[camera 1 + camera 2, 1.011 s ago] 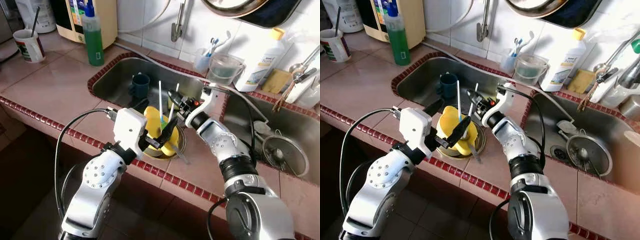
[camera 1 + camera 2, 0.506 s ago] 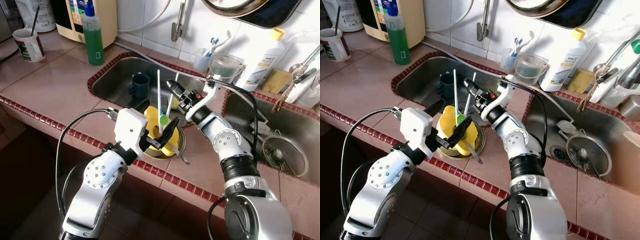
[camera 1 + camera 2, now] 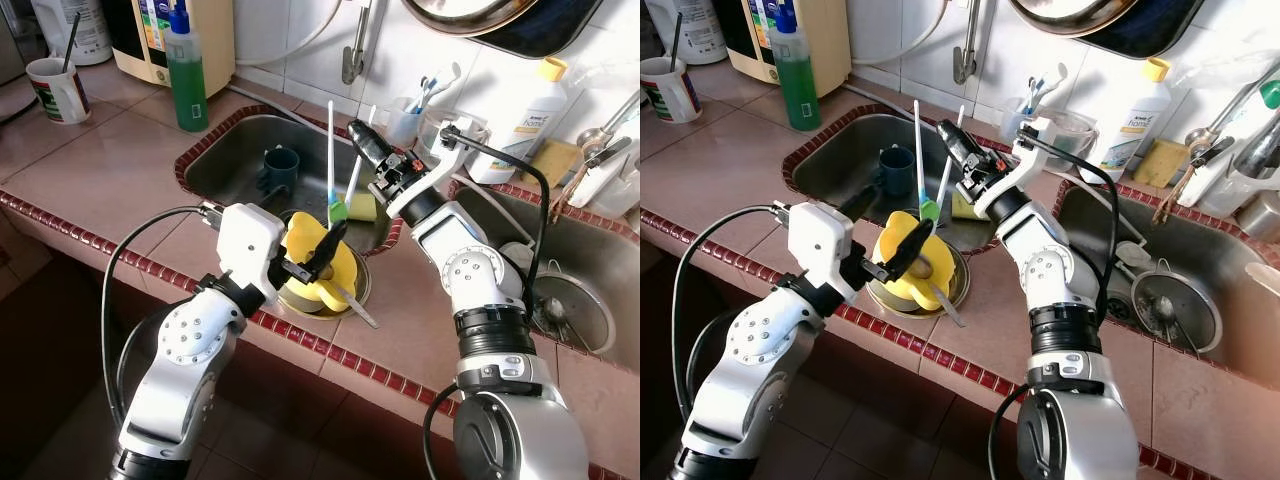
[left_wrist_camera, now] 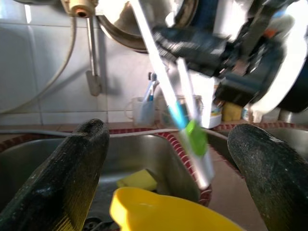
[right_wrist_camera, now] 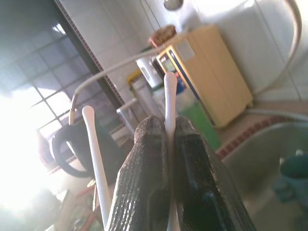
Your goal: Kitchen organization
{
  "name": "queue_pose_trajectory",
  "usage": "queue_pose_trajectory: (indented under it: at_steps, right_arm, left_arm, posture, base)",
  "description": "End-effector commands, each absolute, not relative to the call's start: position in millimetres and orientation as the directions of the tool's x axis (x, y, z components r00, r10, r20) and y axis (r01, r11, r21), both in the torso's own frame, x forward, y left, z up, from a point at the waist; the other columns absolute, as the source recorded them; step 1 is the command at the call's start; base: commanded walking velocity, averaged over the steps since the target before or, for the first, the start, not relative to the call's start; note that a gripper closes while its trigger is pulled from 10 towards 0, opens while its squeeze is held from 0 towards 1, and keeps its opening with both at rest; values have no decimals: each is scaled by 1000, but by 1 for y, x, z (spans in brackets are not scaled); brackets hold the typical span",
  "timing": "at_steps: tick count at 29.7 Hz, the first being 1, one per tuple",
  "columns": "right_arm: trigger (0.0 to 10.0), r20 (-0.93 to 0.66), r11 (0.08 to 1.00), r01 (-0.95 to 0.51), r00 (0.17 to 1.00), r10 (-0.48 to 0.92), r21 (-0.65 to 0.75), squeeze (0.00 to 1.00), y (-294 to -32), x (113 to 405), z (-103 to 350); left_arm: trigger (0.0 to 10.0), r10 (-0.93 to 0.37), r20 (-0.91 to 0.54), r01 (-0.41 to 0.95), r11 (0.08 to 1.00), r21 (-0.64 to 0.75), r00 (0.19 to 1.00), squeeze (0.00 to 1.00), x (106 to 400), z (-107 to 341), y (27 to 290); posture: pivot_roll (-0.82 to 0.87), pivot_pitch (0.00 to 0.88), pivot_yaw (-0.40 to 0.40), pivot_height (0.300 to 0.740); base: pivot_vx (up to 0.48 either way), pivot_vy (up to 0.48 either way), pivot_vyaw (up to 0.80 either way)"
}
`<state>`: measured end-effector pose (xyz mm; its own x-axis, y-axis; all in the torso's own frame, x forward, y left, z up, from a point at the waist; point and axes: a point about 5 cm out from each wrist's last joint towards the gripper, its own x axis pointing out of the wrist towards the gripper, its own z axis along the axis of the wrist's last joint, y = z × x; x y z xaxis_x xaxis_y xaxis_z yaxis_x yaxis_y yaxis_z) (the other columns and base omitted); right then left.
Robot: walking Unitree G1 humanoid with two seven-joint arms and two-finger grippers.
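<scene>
The job is only partly done. The right gripper [image 3: 352,128], near the middle top of the left eye view, has its jaws clenched on one of two long white plastic chopsticks joined together. One has a blue and green bit near its low end. They hang in the air over the steel sink [image 3: 235,160], with their low ends just above the yellow plastic scoop [image 3: 318,262].

The yellow scoop sits in the round steel bowl [image 3: 358,287] on the pink tiled desk [image 3: 110,160], in the middle of the frame. A steel spoon [image 3: 357,307] leans out of the bowl. The left gripper [image 3: 305,250] has its jaws released, one on each side of the scoop. I think it is steadying the bowl, but I cannot tell if it touches it.

What is left: the chopsticks need a home. The clear cup with toothbrushes [image 3: 406,118] by the wall at the top looks like a good place. The dark blue mug [image 3: 281,168] sits in the sink, and the scoop and bowl wait on the desk.

A second ago the chopsticks stood down in the bowl. Now the right gripper has lifted them up and toward the wall. The left gripper has hardly moved.
</scene>
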<state>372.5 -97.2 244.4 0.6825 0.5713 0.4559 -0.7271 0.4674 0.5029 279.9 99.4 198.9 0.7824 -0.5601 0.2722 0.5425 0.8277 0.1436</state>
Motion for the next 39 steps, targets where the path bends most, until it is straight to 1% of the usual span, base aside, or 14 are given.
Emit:
queue_pose_trajectory:
  at_steps: [1,3,4,5,6,9,11,12,13,14,22,26,29,39]
  right_arm:
    - [10000,504,481,-737,676,538,475,0,-108,371,256]
    - [10000,529,523,-727,685,502,445,0,-116,370,264]
    - [10000,540,563,-711,695,474,421,0,-122,369,268]
    - [10000,540,563,-711,695,474,421,0,-122,369,268]
    - [10000,548,607,-686,711,442,401,0,-128,369,272]
    - [10000,557,662,-648,729,398,376,0,-136,369,276]
    - [10000,567,752,-574,754,331,324,0,-146,367,280]
    - [10000,567,752,-574,754,331,324,0,-146,367,280]
    - [10000,573,827,-498,769,283,261,0,-152,364,282]
    - [10000,576,867,-449,776,258,215,0,-155,362,281]
    - [10000,562,948,-304,803,199,98,0,-154,348,262]
    - [10000,540,956,-276,822,181,99,0,-153,343,251]
    - [10000,529,965,-255,828,184,63,0,-153,340,245]
    - [10000,509,974,-222,845,166,51,0,-153,338,239]
  left_arm:
    - [10000,-571,281,553,820,150,771,0,282,202,99]
    - [10000,-563,281,540,826,161,777,0,285,204,106]
    - [10000,-550,285,524,835,168,785,0,289,206,110]
    - [10000,-550,285,524,835,168,785,0,289,206,110]
    - [10000,-528,298,506,849,153,795,0,293,209,116]
    - [10000,-505,311,488,862,138,805,0,297,213,122]
    - [10000,-470,320,454,882,127,823,0,303,216,129]
    - [10000,-470,320,454,882,127,823,0,303,216,129]
    - [10000,-444,325,431,895,117,835,0,306,218,134]
    - [10000,-424,326,413,904,108,845,0,308,218,136]
    - [10000,-353,304,368,930,11,885,0,316,214,138]
    - [10000,-338,293,361,932,-25,894,0,319,213,139]
    - [10000,-337,295,361,932,-28,894,0,320,214,139]
    - [10000,-341,291,365,930,-33,894,0,323,215,140]
  posture:
    - [-149,65,-132,740]
    - [-149,63,-129,740]
    - [-149,63,-129,740]
    - [-149,63,-129,740]
    - [-148,60,-126,740]
    - [-147,57,-124,740]
    - [-147,54,-119,740]
    - [-147,54,-119,740]
    - [-147,53,-117,740]
    - [-147,52,-114,740]
    - [-153,49,-104,740]
    - [-156,46,-101,740]
    - [-157,43,-100,740]
    - [-164,32,-95,740]
  base:
    - [0,0,0]
    - [0,0,0]
    - [0,0,0]
    - [0,0,0]
    - [0,0,0]
    - [0,0,0]
    - [0,0,0]
    - [0,0,0]
    - [0,0,0]
    - [0,0,0]
    - [0,0,0]
    - [0,0,0]
    - [0,0,0]
    - [0,0,0]
